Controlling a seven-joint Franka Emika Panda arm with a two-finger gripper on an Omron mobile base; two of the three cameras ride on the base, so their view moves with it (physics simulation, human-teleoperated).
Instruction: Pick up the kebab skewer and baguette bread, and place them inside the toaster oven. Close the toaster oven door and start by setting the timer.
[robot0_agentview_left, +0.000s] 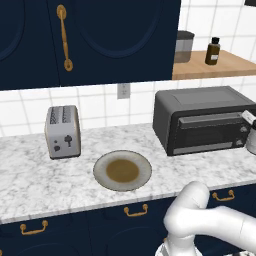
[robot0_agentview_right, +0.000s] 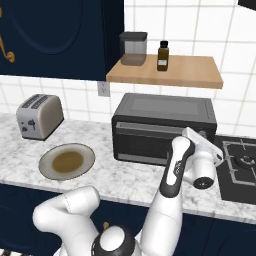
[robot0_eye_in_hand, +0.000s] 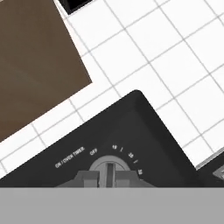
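Observation:
The toaster oven (robot0_agentview_left: 200, 120) (robot0_agentview_right: 160, 125) stands on the marble counter with the toaster oven door (robot0_agentview_left: 210, 131) (robot0_agentview_right: 145, 142) shut. My gripper (robot0_eye_in_hand: 108, 177) is at the oven's right front, shut on the timer knob (robot0_eye_in_hand: 109, 168); a dark fingertip (robot0_eye_in_hand: 87, 178) sits on each side of it. Printed around the knob are "ON / OVEN TIMER", "OFF" and minute marks. From the right base view my white hand (robot0_agentview_right: 200, 150) (robot0_agentview_left: 250, 131) covers the knob panel. The kebab skewer and the baguette bread are hidden from view.
A silver two-slot toaster (robot0_agentview_left: 62, 131) (robot0_agentview_right: 39, 116) and a round plate (robot0_agentview_left: 122, 170) (robot0_agentview_right: 67, 161) sit left of the oven. A stove top (robot0_agentview_right: 240, 165) lies right of it. A wooden shelf (robot0_agentview_right: 165, 70) with a canister and bottle hangs above.

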